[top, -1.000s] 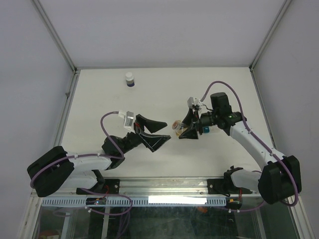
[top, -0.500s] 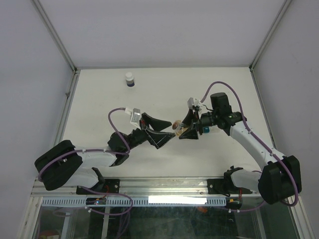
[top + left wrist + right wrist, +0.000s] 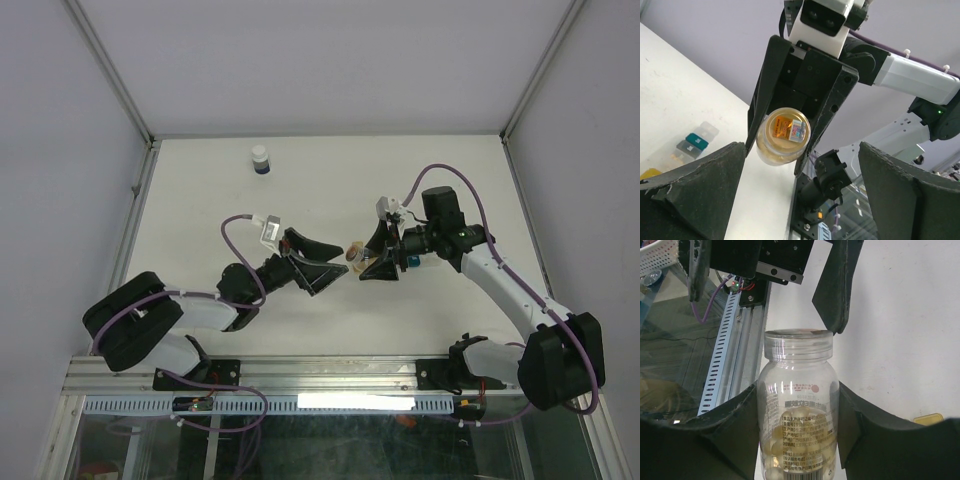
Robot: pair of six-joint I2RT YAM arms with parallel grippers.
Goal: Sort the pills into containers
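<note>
While the right gripper [image 3: 368, 258] clamps a pill bottle [image 3: 784, 137], containers [image 3: 696, 142] just beside it, left gripper [image 3: 335, 265] spread wide nearby.

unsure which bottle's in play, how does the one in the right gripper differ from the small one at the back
The pill bottle is clamped sideways in the right gripper; the small bottle stands upright on the table. The pill bottle is clear with pale pills; the small bottle has a white cap and dark base. Both look capped.

Pills [image 3: 779, 447] in bottle [image 3: 798, 390]; containers [image 3: 691, 144] flat on table [image 3: 675, 97]
</note>
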